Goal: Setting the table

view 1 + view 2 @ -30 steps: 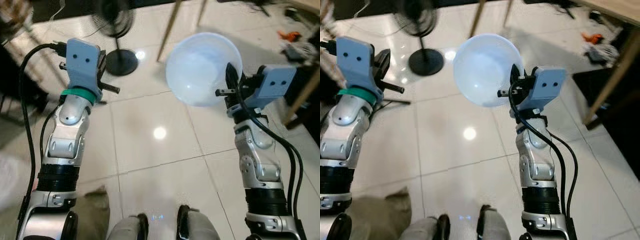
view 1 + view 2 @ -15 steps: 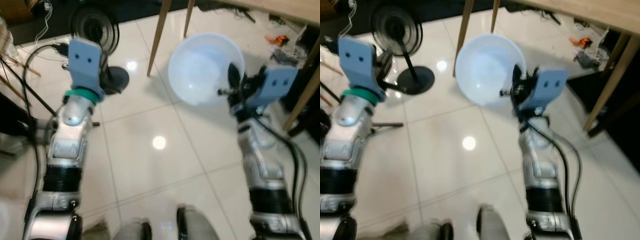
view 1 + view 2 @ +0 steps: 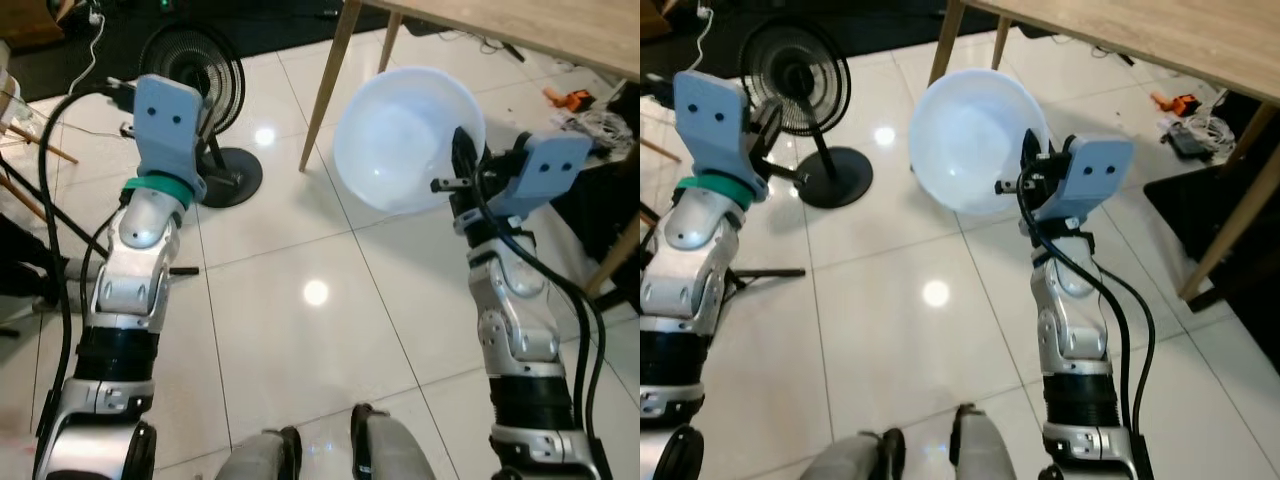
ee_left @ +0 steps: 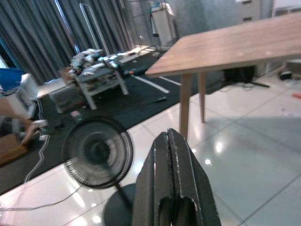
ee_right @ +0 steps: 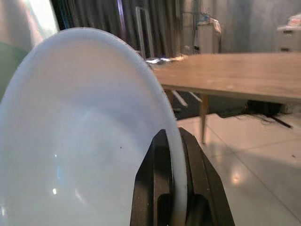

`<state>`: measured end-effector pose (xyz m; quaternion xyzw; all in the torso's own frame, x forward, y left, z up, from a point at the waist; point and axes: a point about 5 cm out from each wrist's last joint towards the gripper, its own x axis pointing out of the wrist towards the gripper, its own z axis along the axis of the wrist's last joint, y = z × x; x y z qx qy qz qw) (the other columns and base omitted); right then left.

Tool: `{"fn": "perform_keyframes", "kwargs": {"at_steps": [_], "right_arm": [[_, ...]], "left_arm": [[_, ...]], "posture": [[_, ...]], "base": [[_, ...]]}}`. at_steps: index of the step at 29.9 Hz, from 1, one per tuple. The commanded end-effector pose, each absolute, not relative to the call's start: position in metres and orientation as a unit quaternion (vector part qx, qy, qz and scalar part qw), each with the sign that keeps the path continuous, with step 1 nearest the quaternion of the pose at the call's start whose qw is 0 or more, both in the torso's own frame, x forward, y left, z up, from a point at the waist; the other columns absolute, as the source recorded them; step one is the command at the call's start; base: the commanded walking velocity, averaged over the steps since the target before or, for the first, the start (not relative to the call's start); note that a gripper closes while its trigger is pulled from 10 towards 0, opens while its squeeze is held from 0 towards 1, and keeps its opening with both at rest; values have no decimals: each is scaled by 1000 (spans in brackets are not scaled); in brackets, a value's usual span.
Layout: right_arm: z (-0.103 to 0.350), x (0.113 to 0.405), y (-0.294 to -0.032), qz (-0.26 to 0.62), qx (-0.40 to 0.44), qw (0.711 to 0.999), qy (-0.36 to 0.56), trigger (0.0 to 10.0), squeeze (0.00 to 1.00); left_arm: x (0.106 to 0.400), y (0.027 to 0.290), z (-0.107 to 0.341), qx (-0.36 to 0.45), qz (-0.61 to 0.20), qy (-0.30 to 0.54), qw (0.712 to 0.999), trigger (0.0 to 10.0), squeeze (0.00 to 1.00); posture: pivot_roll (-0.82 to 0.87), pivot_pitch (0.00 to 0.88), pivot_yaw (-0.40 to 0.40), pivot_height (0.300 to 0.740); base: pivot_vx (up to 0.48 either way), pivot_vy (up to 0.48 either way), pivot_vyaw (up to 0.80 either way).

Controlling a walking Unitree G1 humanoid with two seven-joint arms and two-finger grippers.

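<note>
Bowl (image 3: 405, 138), pale and translucent, is held tilted above the tiled floor (image 3: 300, 300), its rim pinched by the right gripper (image 5: 175, 155) fingers. Left gripper (image 4: 173, 155) fingers are pressed together, near the fan.

Bowl (image 3: 405, 135) up in front of robot, tipped on edge, its rim between the fingers of the right gripper (image 5: 173, 155), which is at bowl's right side. Left gripper (image 4: 172, 155) raised on the left, well apart from bowl. Fan (image 3: 200, 85) on floor (image 3: 300, 300) beyond left gripper. Table (image 3: 1160, 35) ahead & right, behind bowl; table leg (image 3: 325, 85) between fan & bowl. 2 feet (image 3: 320, 455) nearest the robot, between the arms
</note>
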<state>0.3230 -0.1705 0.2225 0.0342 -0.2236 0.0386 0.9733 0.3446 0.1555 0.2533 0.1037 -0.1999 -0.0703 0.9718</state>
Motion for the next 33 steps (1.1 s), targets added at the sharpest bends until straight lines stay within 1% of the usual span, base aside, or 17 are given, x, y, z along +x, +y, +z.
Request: {"fn": "perform_keyframes", "kwargs": {"at_steps": [1, 33], "right_arm": [[224, 322, -168, 42, 38, 972, -230, 10000, 0], [224, 324, -167, 43, 35, 972, -229, 10000, 0]], "left_arm": [[343, 164, 249, 107, -60, -192, 974, 10000, 0], [342, 164, 249, 105, -58, -193, 974, 10000, 0]], "posture": [[-16, 141, 108, 740], [-10, 147, 102, 740]], "base": [[461, 0, 0], [463, 0, 0]]}}
